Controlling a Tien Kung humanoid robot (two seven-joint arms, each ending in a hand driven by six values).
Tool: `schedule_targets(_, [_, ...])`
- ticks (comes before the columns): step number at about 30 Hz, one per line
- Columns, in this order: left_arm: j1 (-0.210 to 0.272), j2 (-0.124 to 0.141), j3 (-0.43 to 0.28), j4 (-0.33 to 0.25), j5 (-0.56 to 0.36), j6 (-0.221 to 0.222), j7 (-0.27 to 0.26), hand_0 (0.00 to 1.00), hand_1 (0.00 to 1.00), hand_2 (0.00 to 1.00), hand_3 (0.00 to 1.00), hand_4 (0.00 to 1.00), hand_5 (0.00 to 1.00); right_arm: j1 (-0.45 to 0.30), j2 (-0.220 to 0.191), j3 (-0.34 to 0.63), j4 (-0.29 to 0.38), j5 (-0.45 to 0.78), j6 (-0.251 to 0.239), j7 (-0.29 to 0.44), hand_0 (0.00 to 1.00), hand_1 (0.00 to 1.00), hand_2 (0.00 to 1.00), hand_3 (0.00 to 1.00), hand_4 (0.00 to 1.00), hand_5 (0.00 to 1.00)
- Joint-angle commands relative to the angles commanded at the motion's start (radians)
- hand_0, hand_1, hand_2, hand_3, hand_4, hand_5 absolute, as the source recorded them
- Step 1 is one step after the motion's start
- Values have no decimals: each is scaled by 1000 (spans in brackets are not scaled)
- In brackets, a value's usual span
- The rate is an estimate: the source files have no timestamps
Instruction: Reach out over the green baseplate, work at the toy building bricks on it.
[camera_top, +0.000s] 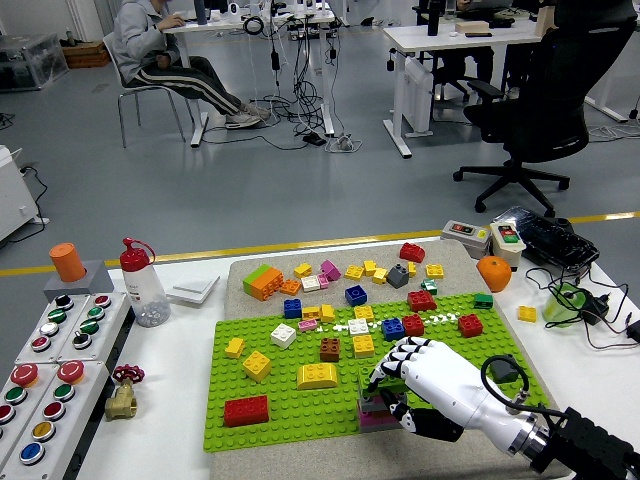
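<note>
Gripping a small brick stack at lower right of the green baseplate, right hand, fingers curled on it. Judged mid-task: many loose bricks at upper centre remain unplaced.

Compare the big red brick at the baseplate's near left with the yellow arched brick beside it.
The red brick is a flat-topped block; the yellow brick has a rounded top. The red one sits nearer the baseplate's front edge, the yellow one farther in. Both lie untouched on the baseplate, left of the right hand.
</note>
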Motion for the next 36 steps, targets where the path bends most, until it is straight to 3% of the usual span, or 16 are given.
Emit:
schedule_targets(28, [-1,2,7,0,-11,1,-2,632,600,610,417,310,941,11,0,55,34,53,-32,13,733,655,617,570,336,170])
schedule_targets(36, [-1,2,8,0,-14,0,-2,632,600,610,417,311,943,0,4,120,59,193,-65,-61,735,670,641,583,333,172])
